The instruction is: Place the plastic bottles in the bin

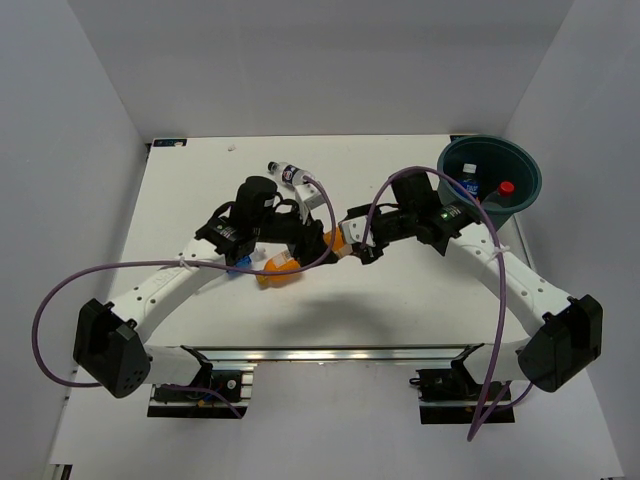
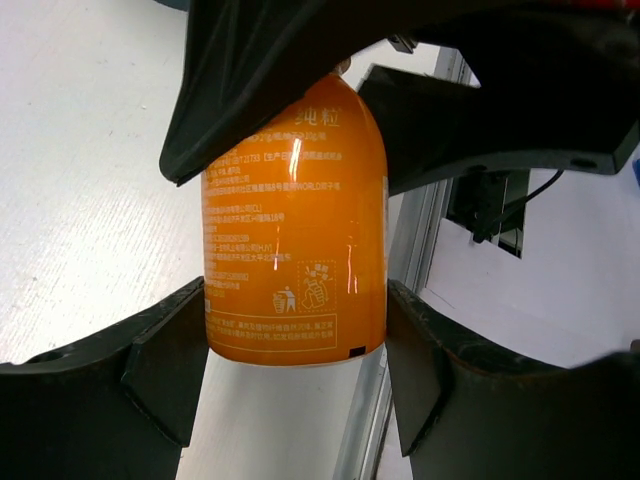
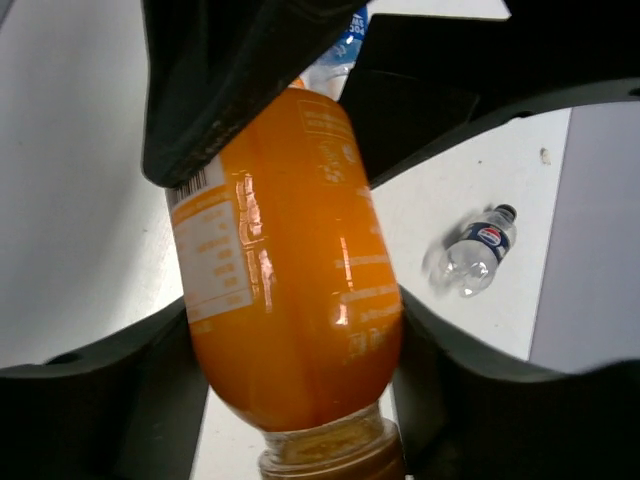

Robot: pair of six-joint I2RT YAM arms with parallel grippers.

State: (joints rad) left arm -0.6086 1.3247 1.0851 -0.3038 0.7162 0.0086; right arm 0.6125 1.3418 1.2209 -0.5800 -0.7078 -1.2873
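Right now you have one of the plastic bottles in hand. The orange bottle [image 2: 295, 250] sits between the fingers [image 2: 160, 370] of the left gripper [image 2: 295, 300], which press against both of its sides. Its flat base faces the left wrist camera and its printed label runs up the body. From above, this bottle [image 1: 275, 272] is held above the middle of the table [image 1: 400, 300], between the two grippers.

The same orange bottle [image 3: 290, 280] is also clamped in the right gripper [image 3: 295, 310], with a finger [image 3: 470, 400] tight on each side and its neck pointing towards the right wrist camera. In the top view you see it [image 1: 340, 242] at the tip of the right gripper [image 1: 352, 248]. The bottle is lifted off the surface.

Further out, a small dark-labelled bottle [image 1: 288, 174] lies on its side towards the far edge of the table, apart from both grippers; the right wrist camera shows it too [image 3: 475, 255].

The bin [image 1: 528, 182] stands at the far right corner. Inside it you can make out a blue-labelled bottle [image 1: 470, 183] and a red cap [image 1: 506, 187].
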